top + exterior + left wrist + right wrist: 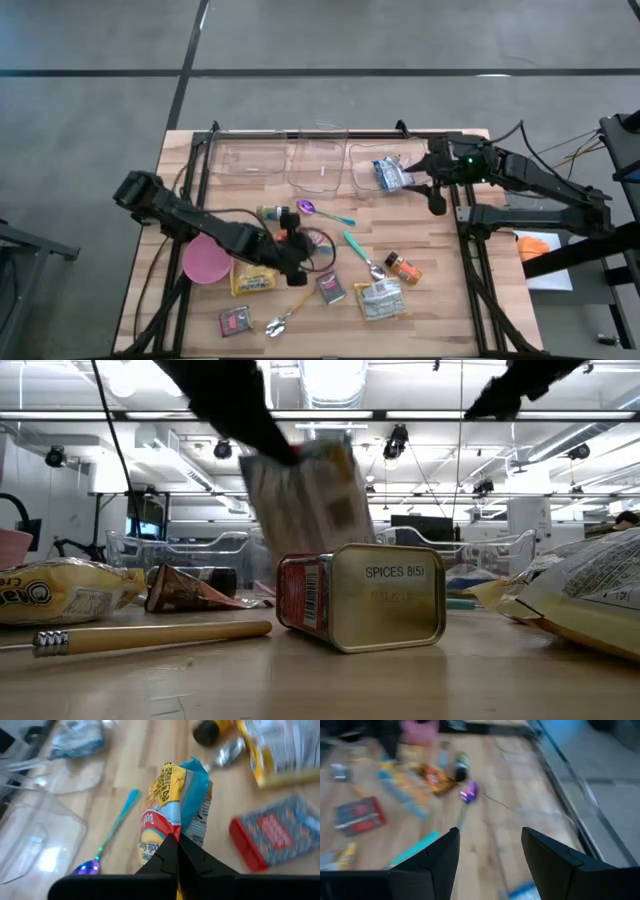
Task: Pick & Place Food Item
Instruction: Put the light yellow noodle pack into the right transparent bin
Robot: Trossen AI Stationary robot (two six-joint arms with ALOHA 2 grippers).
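The left gripper [177, 851] is pinching a packet [176, 802] by its edge, up over the table [440, 300]; it looks soft, light and crinkly; the right gripper [490, 851] is hanging open near the bins [320, 165].

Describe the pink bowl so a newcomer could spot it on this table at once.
Start at the wooden table and go to the side where the left arm reaches in. The pink bowl stands there, partly under that arm, next to a yellow snack packet. It is the only round, plain pink thing; its neighbours are packets, tins and spoons.
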